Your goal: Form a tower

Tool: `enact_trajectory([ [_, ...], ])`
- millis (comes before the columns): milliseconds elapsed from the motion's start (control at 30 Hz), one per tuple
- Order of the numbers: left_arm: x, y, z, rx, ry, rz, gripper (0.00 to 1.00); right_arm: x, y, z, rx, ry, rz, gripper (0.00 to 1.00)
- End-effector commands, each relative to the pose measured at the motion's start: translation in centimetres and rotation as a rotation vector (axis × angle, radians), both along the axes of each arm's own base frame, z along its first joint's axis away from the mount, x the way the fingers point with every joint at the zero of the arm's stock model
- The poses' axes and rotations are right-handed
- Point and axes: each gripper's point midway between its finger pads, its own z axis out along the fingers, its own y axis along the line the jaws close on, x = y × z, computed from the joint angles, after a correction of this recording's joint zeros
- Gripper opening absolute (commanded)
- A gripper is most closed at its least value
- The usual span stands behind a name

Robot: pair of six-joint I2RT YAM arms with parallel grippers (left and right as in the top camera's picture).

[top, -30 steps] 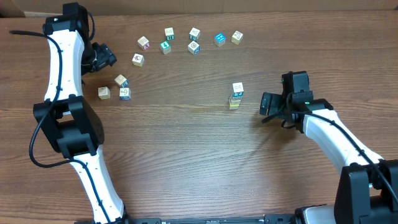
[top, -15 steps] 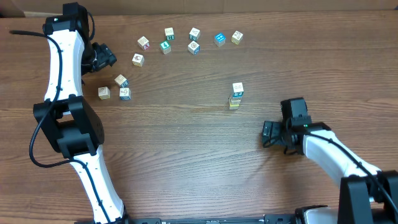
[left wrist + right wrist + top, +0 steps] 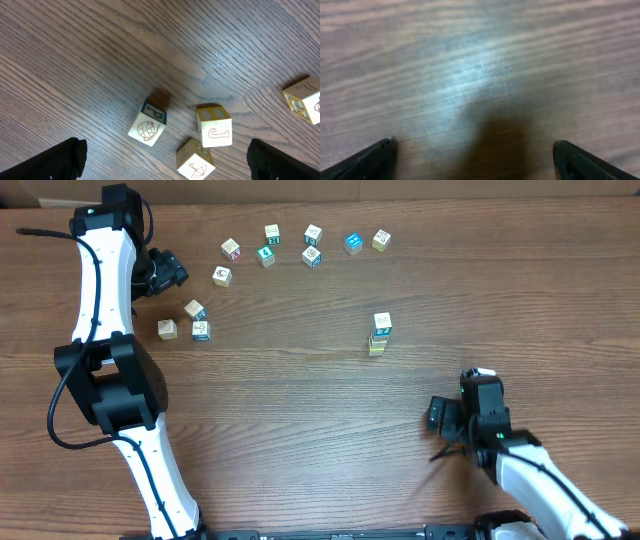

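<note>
The tower (image 3: 379, 334) stands right of the table's middle: a white-faced cube on top, its front side blue, a yellow-green one at the base. My right gripper (image 3: 440, 416) is open and empty, well in front of the tower and to its right. The right wrist view shows only blurred bare wood between its fingertips (image 3: 370, 157). My left gripper (image 3: 166, 272) hangs open at the far left. In its wrist view a cube with a yarn-ball picture (image 3: 148, 125), a cube with a hook (image 3: 214, 126) and an umbrella cube (image 3: 195, 159) lie below the open left gripper (image 3: 165, 162).
Several loose picture cubes lie in a row along the back, from one cube (image 3: 231, 248) to another (image 3: 381, 240). Three more cubes (image 3: 194, 309) cluster at the left by my left arm (image 3: 100, 280), with one (image 3: 221, 276) just behind them.
My right arm has drawn back from beside the tower toward the table's front edge, its gripper staying open. The left arm and all the cubes have not moved.
</note>
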Motion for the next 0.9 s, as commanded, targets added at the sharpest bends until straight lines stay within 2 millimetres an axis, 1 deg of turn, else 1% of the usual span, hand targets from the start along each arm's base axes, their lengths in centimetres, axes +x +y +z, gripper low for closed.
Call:
enact_trajectory([
  [0,0.4,-0.2,0.0,0.008,-0.003,-0.028,0.99,-8.4,-0.6,-4.9,0.004,0.245,0.005,1.0],
  [300,0.4,-0.2,0.0,0.008,-0.003,-0.028,1.0,-6.4,-0.3,-2.8,0.027,0.069,0.008,1.0],
  [400,0.4,-0.2,0.0,0.009,-0.003,-0.028,1.0,-5.3,-0.2,-1.6,0.036,-0.007,0.009,1.0],
  [533,0.4,-0.2,0.0,0.009,-0.003,-0.028,1.0,-3.7,0.1,0.6,0.052,-0.135,0.011,1.0],
  [867,0.4,-0.2,0.0,0.008,-0.003,-0.028,1.0,-1.9,0.3,4.5,0.078,-0.341,0.015,1.0],
])
